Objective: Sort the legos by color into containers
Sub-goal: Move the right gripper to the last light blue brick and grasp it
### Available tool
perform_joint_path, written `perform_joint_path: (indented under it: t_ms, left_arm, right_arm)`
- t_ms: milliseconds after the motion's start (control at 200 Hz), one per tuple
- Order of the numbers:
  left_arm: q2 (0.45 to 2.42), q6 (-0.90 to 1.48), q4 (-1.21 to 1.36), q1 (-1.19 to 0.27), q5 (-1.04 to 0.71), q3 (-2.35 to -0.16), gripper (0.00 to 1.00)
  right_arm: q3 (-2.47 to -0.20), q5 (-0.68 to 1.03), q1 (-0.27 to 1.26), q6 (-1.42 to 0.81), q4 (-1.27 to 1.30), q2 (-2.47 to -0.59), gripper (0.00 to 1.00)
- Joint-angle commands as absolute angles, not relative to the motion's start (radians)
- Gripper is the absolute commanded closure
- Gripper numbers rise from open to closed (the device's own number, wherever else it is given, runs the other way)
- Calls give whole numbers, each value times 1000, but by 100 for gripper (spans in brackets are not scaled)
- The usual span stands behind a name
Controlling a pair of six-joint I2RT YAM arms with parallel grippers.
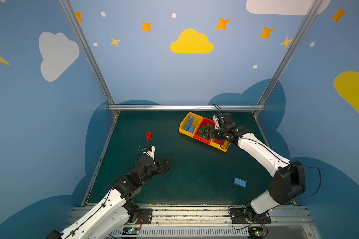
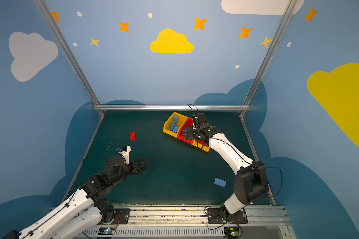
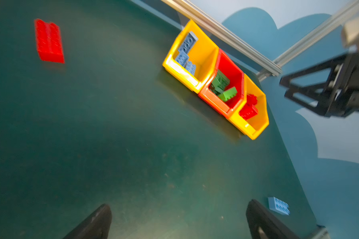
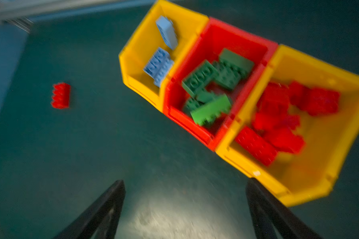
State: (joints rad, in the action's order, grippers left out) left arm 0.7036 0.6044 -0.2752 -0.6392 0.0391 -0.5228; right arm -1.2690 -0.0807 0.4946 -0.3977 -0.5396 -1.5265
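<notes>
Three joined containers stand at the back right of the mat. A yellow one (image 1: 196, 115) (image 4: 145, 37) holds light blue legos (image 1: 189, 125) (image 4: 159, 66). The red one (image 1: 201, 139) (image 4: 232, 39) holds several green legos (image 4: 211, 111). The other yellow one (image 1: 219, 147) (image 4: 319, 165) holds several red legos (image 4: 278, 124). My right gripper (image 1: 208, 131) (image 2: 186, 132) (image 4: 184, 184) hovers open and empty over the red container's front. A loose red brick (image 1: 148, 136) (image 2: 132, 136) (image 3: 49, 41) lies at mid left. A loose blue brick (image 1: 240, 182) (image 2: 220, 182) (image 3: 278, 205) lies at front right. My left gripper (image 1: 167, 164) (image 2: 144, 163) (image 3: 178, 209) is open and empty, nearer than the red brick.
A dark green mat (image 1: 195, 175) covers the table. Aluminium rails (image 1: 184, 107) border it at the back and both sides. Blue painted walls stand behind the rails. The right wrist view is motion-blurred.
</notes>
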Motion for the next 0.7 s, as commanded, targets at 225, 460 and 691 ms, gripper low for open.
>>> perform_joint_path:
  t_ms: [225,460,691]
  left_arm:
    - [788,626,-166,-695,-25,-516,0]
    - [822,631,-128,-724,-9,-506,0]
    - [807,624,-138,-727,7,-488,0]
  right_arm:
    - [-909,-362,467,-687,-795,-1268,8]
    - [-780,-368,412,-859,-870,-1190,8]
    - [-686,-266,278,-905,-848,-1120,7]
